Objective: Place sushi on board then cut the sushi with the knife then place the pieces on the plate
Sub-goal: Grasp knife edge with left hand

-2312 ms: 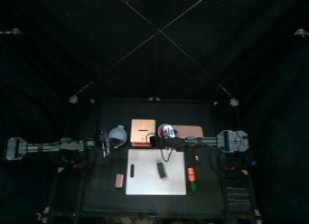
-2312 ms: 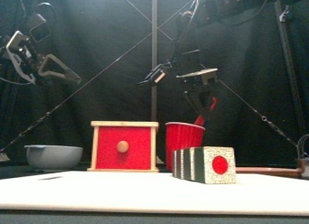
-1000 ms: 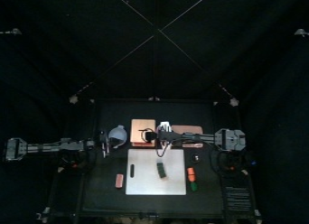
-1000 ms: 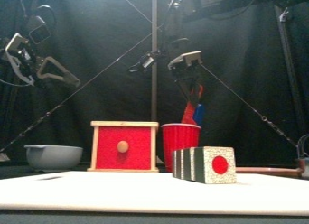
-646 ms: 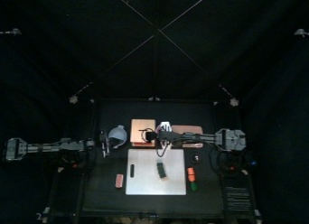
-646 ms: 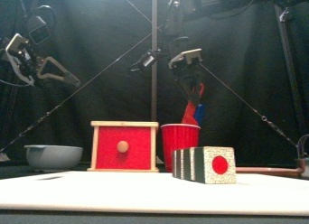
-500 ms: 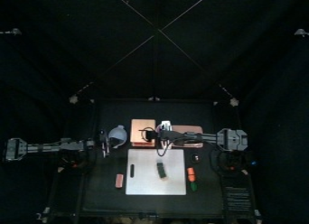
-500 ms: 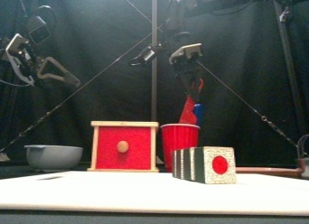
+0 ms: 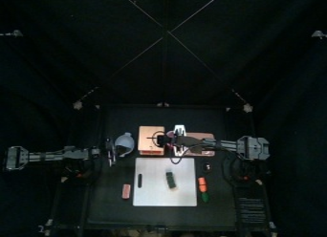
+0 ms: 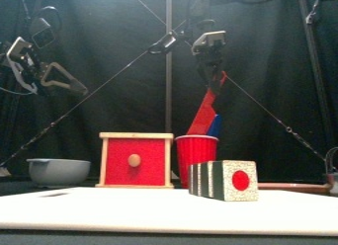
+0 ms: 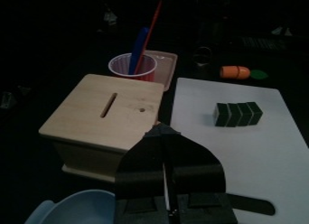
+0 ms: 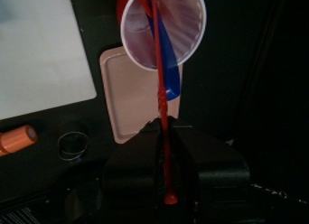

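High over the red cup (image 10: 201, 158), my right gripper (image 10: 208, 41) is shut on the handle of the red knife (image 10: 211, 99). The knife hangs tilted, its tip still in the cup beside the blue knife (image 10: 215, 124). In the right wrist view the red knife (image 12: 157, 74) runs between the jaws toward the cup (image 12: 163, 24), which stands beside the pink tray (image 12: 121, 106). The sushi roll (image 10: 224, 180) lies on the white board (image 10: 119, 204), also seen from above as sushi (image 9: 170, 181). My left gripper (image 10: 46, 71) rests raised at the left, shut and empty.
A wooden box with a red drawer front (image 10: 134, 160) stands behind the board, left of the cup. A blue-grey bowl (image 10: 58, 170) sits at the far left. An orange toy food (image 9: 204, 187) lies at the board's right edge and a small red toy (image 9: 126, 190) at its left edge.
My right gripper closed on the red knife and has risen, drawing the knife upward. The left arm has not moved.
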Controlling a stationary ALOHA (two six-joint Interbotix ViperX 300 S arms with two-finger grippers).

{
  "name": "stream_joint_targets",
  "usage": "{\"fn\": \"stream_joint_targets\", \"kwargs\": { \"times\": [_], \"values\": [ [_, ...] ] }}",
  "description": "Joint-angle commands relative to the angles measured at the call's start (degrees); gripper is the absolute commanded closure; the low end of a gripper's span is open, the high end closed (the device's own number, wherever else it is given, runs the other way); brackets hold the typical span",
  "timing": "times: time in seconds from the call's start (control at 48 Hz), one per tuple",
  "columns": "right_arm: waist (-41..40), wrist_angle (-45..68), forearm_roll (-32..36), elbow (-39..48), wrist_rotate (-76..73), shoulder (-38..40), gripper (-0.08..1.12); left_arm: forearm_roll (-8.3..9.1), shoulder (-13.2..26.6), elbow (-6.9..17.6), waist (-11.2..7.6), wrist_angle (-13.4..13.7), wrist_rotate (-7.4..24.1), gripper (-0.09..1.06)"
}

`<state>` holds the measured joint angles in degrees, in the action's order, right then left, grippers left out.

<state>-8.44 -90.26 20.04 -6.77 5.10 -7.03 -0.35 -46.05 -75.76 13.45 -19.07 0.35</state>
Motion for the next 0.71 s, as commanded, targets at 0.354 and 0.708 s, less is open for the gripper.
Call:
{"fn": "stream_joint_targets", "kwargs": {
  "times": [0.354,0.708],
  "values": [
    [0.5,-1.3,-0.3,-2.5,-1.6,9.1,0.55,0.09,0.1,1.7,0.26,-0.4,0.1,0.98],
    [4.5,-1.4,-0.4,-1.2,-2.5,14.2,0.55,0.09,-0.8,1.8,0.26,-0.3,0.0,0.98]
  ]
}}
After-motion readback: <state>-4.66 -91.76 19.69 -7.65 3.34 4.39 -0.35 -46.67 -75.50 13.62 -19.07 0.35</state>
